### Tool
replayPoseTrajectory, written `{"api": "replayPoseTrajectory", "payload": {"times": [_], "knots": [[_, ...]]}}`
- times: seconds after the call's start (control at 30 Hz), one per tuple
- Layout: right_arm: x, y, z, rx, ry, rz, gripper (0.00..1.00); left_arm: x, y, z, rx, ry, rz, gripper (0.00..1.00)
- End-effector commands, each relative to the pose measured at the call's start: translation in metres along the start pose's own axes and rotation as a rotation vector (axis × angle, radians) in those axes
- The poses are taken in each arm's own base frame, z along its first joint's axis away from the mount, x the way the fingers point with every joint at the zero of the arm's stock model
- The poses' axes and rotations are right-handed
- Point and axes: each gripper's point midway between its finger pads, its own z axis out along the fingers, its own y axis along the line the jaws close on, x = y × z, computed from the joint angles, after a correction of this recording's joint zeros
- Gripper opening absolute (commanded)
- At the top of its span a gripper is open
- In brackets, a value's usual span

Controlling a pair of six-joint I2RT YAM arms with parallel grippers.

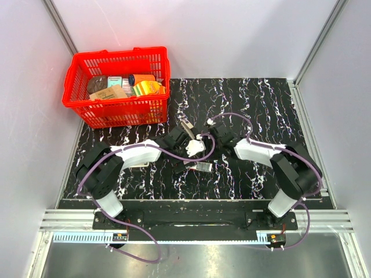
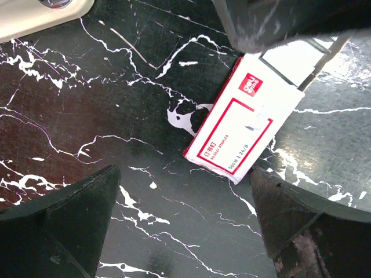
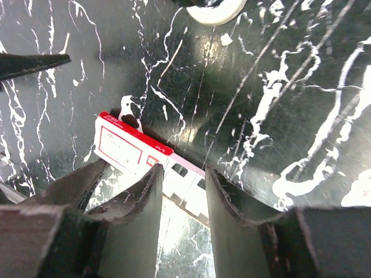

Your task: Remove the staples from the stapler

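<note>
A slim black and silvery stapler (image 1: 186,127) lies on the mat just beyond both grippers; neither wrist view shows it. My left gripper (image 2: 184,231) is open wide and empty, low over the mat just short of a red-and-white staple box (image 2: 235,130). The box's white inner tray (image 3: 186,180) is slid out. My right gripper (image 3: 181,197) is open with a narrow gap, its fingertips over that tray; I cannot tell whether they touch it. A dark right finger (image 2: 272,20) shows above the tray in the left wrist view.
A red basket (image 1: 75,98) of packets stands at the back left. A white oblong piece (image 1: 195,146) lies between the grippers, also at the top edge of both wrist views (image 2: 35,17) (image 3: 215,10). The staple box (image 1: 203,167) lies near the mat's front middle.
</note>
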Motion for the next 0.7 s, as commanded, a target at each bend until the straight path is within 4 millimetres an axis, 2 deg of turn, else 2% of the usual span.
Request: {"api": "replayPoseTrajectory", "payload": {"times": [0.0,0.13,0.3,0.37,0.47,0.67], "knots": [[-0.036,-0.002,-0.038,0.046,-0.145,0.009,0.42,-0.019,0.001,-0.02,-0.006,-0.068,0.003,0.99],[-0.031,-0.016,-0.055,0.065,-0.161,0.072,0.44,-0.021,0.007,-0.032,0.002,-0.089,-0.035,0.99],[0.0,-0.031,-0.058,0.07,-0.115,0.169,0.42,-0.015,0.018,-0.042,0.016,-0.096,-0.073,0.99],[0.015,-0.036,-0.056,0.058,-0.096,0.208,0.39,-0.007,0.015,-0.039,0.027,-0.075,-0.06,0.99],[0.026,-0.038,-0.054,0.021,-0.094,0.258,0.36,-0.001,0.01,-0.033,0.053,-0.054,-0.049,0.99],[0.027,-0.037,-0.05,-0.031,-0.103,0.291,0.32,0.003,0.007,-0.02,0.077,-0.02,-0.043,0.99]]}}
